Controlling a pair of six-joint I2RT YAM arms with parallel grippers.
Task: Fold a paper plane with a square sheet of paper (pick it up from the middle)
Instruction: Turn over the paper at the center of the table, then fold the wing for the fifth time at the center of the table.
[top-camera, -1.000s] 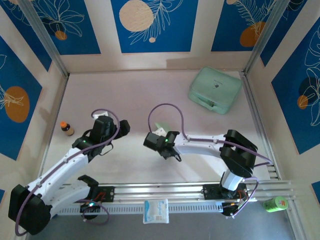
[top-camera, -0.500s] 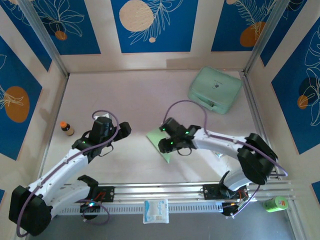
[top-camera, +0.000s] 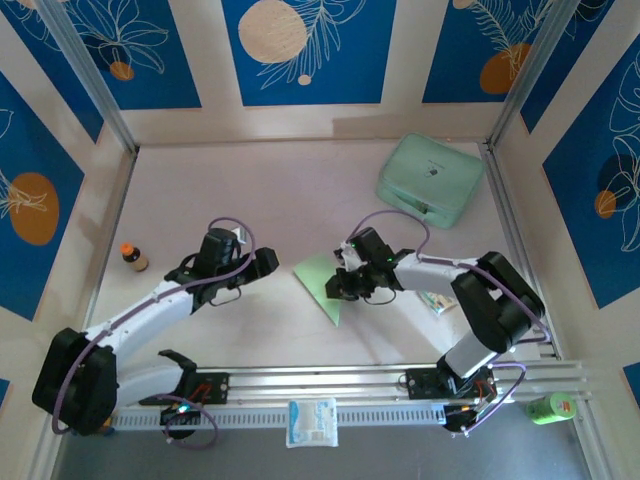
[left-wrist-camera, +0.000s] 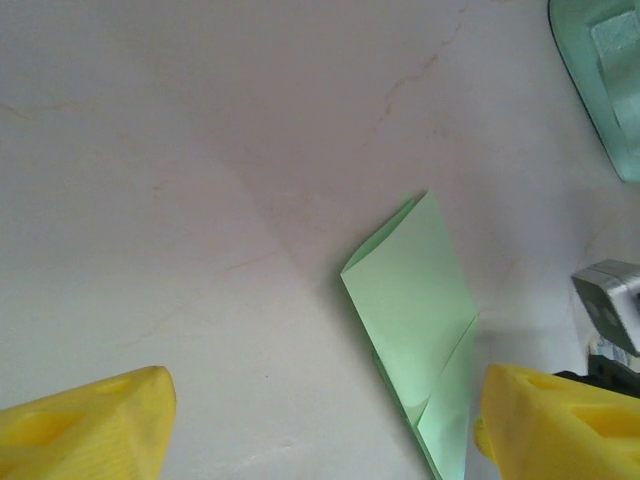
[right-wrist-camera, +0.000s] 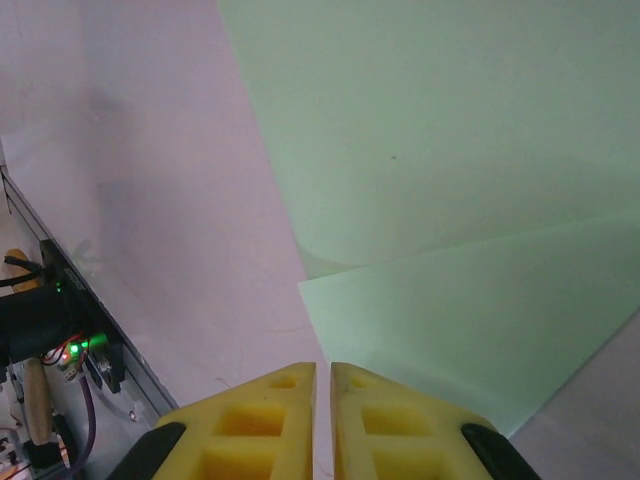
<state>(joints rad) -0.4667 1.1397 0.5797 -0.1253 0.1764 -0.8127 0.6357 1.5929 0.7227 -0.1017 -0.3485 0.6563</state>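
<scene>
Blue leaf-print panels on the walls, pale pinkish table (top-camera: 250, 190) underneath, nothing fancy. Mid-table lies the folded sheet of thin light-green paper (top-camera: 322, 283), flat, a long triangle. From the top camera its point aims at the near rail and the wide end faces the back wall, so the long axis runs near-to-far with a slight tilt.

My right gripper (right-wrist-camera: 322, 368) sits over the paper's right edge with its yellow fingers (right-wrist-camera: 260, 415) pressed together. I can't tell if any paper is nipped between them. My left gripper (left-wrist-camera: 320, 400) hangs just left of the paper, spread wide and holding nothing.

A rounded mint-green case (top-camera: 430, 180) sits at the far right and a small brown orange-capped bottle (top-camera: 133, 258) at the left, both well clear.
</scene>
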